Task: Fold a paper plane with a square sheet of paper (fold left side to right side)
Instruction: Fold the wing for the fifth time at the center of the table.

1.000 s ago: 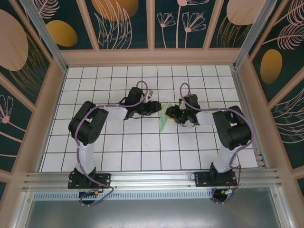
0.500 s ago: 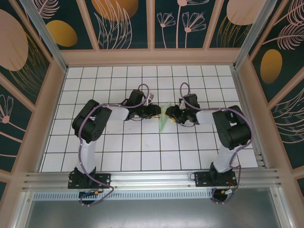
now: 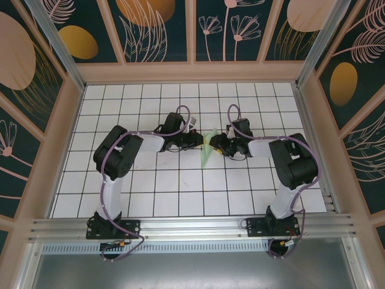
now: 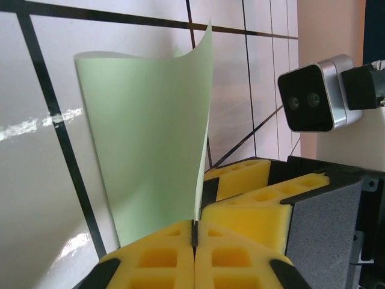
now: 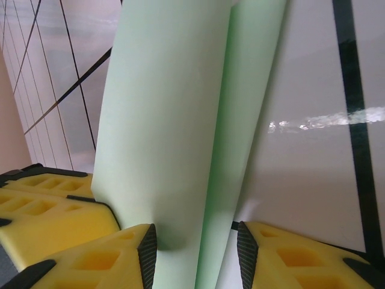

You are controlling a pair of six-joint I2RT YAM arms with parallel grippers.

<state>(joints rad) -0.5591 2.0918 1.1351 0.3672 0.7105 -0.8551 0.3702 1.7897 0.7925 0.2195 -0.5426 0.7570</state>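
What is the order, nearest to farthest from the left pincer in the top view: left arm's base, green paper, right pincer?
1. Green paper, gripped by the left pincer.
2. Right pincer, just right of it.
3. Left arm's base, near edge, left.

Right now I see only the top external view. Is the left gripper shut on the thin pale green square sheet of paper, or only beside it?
Observer: Shut on it. In the left wrist view the left gripper has its yellow foam pads pressed together on an edge of the thin pale green square sheet of paper.
Operator: And the other arm?
Observer: The right gripper has its pads apart, and the sheet runs between them. I cannot tell whether they press it.
Operator: Is the sheet flat there?
Observer: No, it curves over itself and two layers show.
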